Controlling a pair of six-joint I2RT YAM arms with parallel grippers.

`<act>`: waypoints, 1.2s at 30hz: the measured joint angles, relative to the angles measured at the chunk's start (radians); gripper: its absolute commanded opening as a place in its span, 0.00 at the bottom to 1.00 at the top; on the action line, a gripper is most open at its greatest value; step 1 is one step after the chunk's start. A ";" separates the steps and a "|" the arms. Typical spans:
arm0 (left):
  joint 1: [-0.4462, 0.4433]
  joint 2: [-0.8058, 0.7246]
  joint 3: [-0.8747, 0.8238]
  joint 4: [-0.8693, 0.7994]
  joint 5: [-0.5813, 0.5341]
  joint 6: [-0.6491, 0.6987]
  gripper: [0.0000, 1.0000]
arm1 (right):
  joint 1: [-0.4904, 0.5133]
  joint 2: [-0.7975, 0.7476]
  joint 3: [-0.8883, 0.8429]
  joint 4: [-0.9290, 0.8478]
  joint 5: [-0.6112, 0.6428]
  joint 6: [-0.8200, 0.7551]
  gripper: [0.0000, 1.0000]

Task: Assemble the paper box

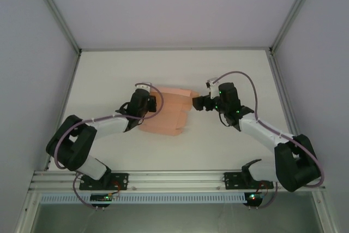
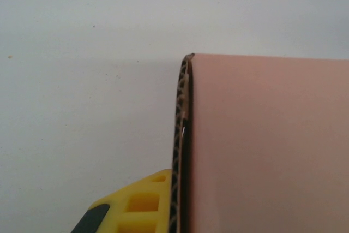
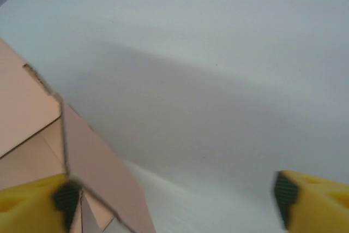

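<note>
The salmon-pink paper box (image 1: 166, 114) lies partly folded in the middle of the white table (image 1: 218, 145). My left gripper (image 1: 148, 102) is shut on its left edge. In the left wrist view one yellow finger (image 2: 136, 205) presses the card's corrugated edge (image 2: 179, 162), and the pink panel (image 2: 267, 145) hides the other finger. My right gripper (image 1: 199, 102) hangs at the box's upper right corner, open. In the right wrist view its fingers (image 3: 32, 200) stand wide apart, and a folded pink flap (image 3: 98, 167) stands between them, next to the left one.
Metal frame posts (image 1: 54, 9) and grey walls enclose the table on the left, right and back. An aluminium rail (image 1: 174, 178) with both arm bases runs along the near edge. Bare table surface lies beyond the box and to its right.
</note>
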 measured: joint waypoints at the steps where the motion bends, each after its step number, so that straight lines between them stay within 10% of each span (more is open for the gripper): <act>1: -0.005 -0.010 0.000 0.001 -0.005 -0.004 0.00 | 0.000 -0.004 0.005 0.000 0.000 0.010 0.99; 19: -0.013 -0.038 0.000 -0.017 -0.089 -0.040 0.00 | 0.007 0.007 0.173 -0.112 -0.015 0.117 0.99; 36: -0.020 -0.038 0.000 -0.012 -0.087 -0.027 0.00 | 0.124 0.349 0.328 -0.119 0.014 0.069 1.00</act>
